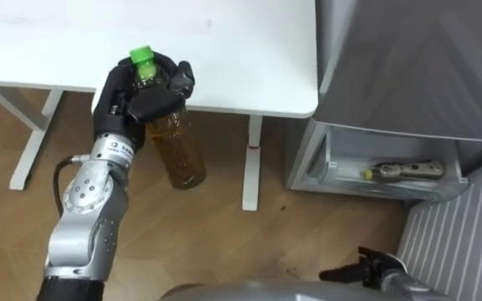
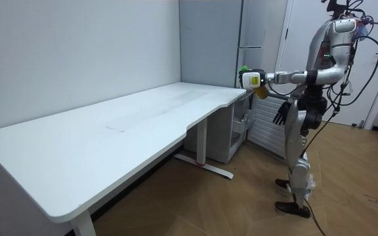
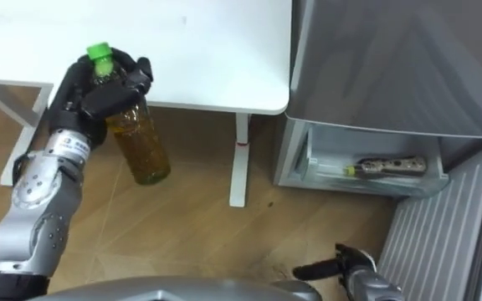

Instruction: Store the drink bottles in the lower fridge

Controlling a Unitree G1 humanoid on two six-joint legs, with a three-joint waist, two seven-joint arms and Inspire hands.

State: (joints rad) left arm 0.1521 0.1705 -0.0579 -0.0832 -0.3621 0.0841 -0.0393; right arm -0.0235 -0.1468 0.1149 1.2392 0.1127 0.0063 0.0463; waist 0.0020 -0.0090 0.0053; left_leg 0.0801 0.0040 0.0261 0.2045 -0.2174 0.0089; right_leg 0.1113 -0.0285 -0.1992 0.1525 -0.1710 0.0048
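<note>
In the left eye view, the left hand (image 1: 136,96) sits in the upper left of the frame, its fingers clamped round the upper part of the held bottle (image 1: 178,155). The bottle has amber drink inside and a green cap (image 1: 142,56). It hangs over the floor (image 1: 224,234), just off the front edge of the white bench (image 1: 249,75). At the right middle, the lower fridge compartment (image 1: 333,163) stands open, and a second bottle (image 1: 404,171) lies on its side in it. The right hand (image 1: 365,270) shows at the bottom right, its fingers loosely straight and holding nothing.

In the room view, the robot stands in the upper right of the frame by the bench's far end. One arm holds the drink out and the other hangs with its fingers apart.

The right eye view shows the same layout.

My judgement is that one drink is stowed and this one is grasped but has yet to be carried across and set inside.
</note>
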